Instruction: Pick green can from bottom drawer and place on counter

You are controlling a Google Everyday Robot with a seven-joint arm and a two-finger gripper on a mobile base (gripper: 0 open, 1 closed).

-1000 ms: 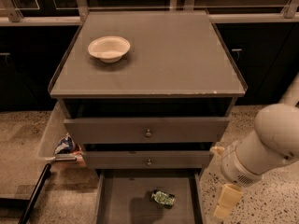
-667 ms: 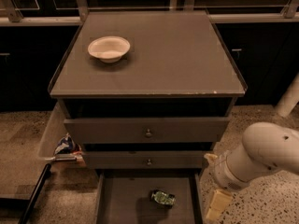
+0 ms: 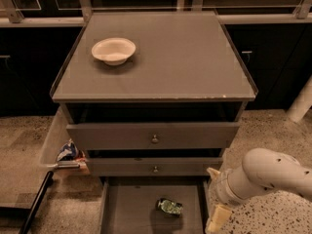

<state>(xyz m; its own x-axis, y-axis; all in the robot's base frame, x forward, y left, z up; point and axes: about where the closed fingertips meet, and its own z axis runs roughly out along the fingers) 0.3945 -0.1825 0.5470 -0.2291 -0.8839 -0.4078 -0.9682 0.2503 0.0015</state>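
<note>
Change against the two prior frames: white arm (image 3: 265,172) sits lower and further left, so the gripper (image 3: 214,197) is now just beside the right wall of the bottom drawer (image 3: 127,209), at roughly the level of the drawer's opening; can, drawers and bowl unmoved. Reading: approach phase, descent toward the drawer in progress, grasp not yet begun; nothing of the place step done, counter (image 3: 185,62) carries only the white bowl (image 3: 113,50) at its left rear.

Claw state: its two cream fingers (image 3: 218,219) stand apart, nothing between them; released.

Green can (image 3: 169,206): on its side on the drawer floor, right of centre, clear of both side walls, near the gripper but not touching it; long axis runs about left to right across the view, right end a shade nearer the camera; ends face the drawer's side walls, curved flank faces up.

Judgement: a closure across the flank, fingers set fore and aft of the can, suits this lie; rolling toward the drawer front or back is the likely fault.
</note>
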